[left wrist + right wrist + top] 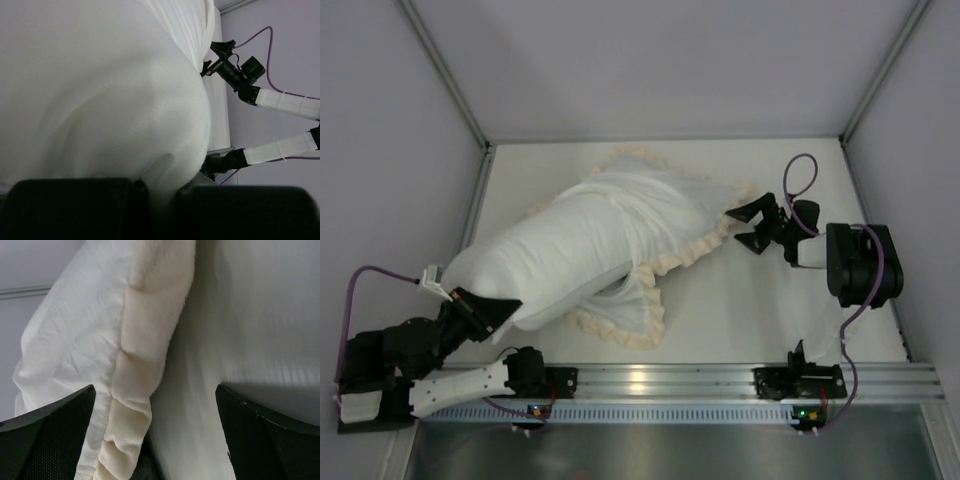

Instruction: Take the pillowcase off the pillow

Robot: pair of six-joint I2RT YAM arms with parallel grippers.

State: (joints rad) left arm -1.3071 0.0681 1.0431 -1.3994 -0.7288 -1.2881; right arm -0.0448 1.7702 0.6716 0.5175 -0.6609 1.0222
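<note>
Left tool (508,310) pinches pillow (540,268); right tool (733,227) gapes beside pillowcase (660,212).

The plump white cloth pillow (125,100) is showing a smooth, matt, finely woven face where it is bunching between the left fingers (70,210), whose black plastic is looking dull. Between the right fingers (45,440), whose black inner faces are showing a fine mesh texture, the white cloth pillowcase (70,340) is lying thin and creased, its cream frill (145,340) looking soft and fuzzy like plush.

place: lab test cell | cue: white panel walls (670,60), aluminium rail (650,380)
</note>
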